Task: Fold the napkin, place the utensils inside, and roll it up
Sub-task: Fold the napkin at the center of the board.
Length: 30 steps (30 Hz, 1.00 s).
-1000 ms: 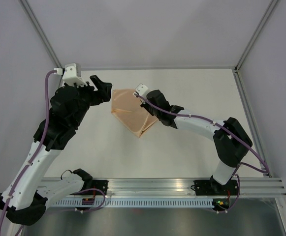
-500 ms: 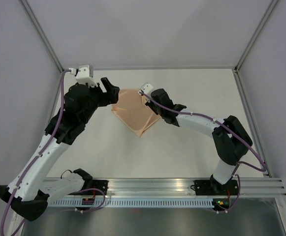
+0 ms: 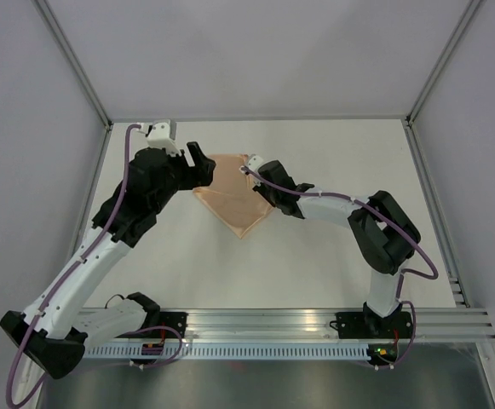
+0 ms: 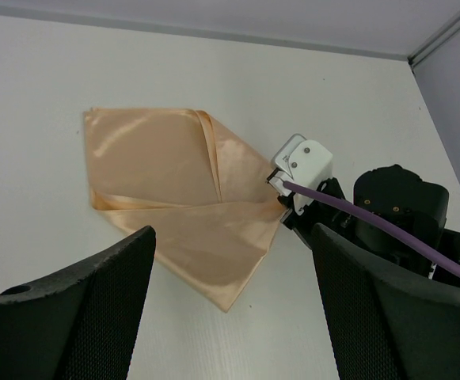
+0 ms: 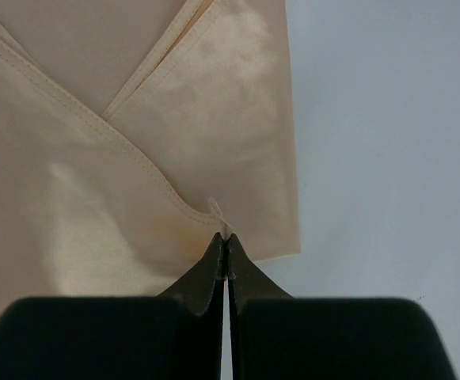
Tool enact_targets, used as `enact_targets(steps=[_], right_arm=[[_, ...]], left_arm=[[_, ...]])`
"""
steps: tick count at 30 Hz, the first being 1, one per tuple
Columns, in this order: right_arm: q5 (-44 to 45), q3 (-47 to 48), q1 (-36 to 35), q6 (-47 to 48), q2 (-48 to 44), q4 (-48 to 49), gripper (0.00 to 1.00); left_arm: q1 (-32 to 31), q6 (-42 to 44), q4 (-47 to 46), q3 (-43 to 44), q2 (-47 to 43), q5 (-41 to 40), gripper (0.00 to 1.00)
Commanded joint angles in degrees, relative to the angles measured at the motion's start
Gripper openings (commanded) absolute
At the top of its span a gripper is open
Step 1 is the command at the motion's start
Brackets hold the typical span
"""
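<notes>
The left arm (image 3: 102,247) is seen stretched from the near-left base toward the far centre of the table (image 3: 332,256). The left gripper (image 3: 198,158) is held high in the air, to the left of the napkin (image 3: 230,200). Its jaws are spread wide. In the left wrist view the two dark fingers (image 4: 95,309) are seen well apart at the bottom of the frame, and nothing is held between them. The left gripper (image 4: 231,237) does not touch the cloth.

The napkin (image 4: 166,174) is laid flat on the table's far-centre area, between the two grippers. It is partly folded: flaps are overlapped across the middle, hems are seen crossing, and one pointed corner is turned toward the arm bases. The colour is plain light orange-tan.

The right gripper (image 3: 254,170) is set at the napkin's right edge, and the right arm (image 3: 375,230) is bent back to the near-right base. In the right wrist view the right gripper (image 5: 226,245) is shown with jaws pressed together, no gap between them. A small pleat of the napkin (image 5: 95,158) hem is drawn up to the tips and is pinched there, close to the cloth's right border.
</notes>
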<state>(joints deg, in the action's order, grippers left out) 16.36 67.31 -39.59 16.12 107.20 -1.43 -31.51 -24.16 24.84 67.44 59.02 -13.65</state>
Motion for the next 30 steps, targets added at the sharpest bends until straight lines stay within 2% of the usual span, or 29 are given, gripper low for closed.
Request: enact_targets(steps=[1,16,23,30], right_arm=[[0.3,1.8,0.9,-1.1,1.0,-1.3,0.00],[-3.0,4.6,5.2,-4.3,3.7,-4.5,0.03],[-3.7,5.9,6.2,-5.4,4.5,-5.9,0.15],[-4.3,7.3,8.2,-6.1,4.9,-7.2,0.35]], left_arm=[[0.3,-1.4,-3.3,-1.4,0.3,2.0,0.84],[0.6,-1.4,-5.5,-4.3,3.5,5.4,0.84],[0.6,-0.5,-6.7,-5.7,4.9,7.9,0.83],[0.6,1.2,-9.5,-8.5,6.7,11.5,0.83]])
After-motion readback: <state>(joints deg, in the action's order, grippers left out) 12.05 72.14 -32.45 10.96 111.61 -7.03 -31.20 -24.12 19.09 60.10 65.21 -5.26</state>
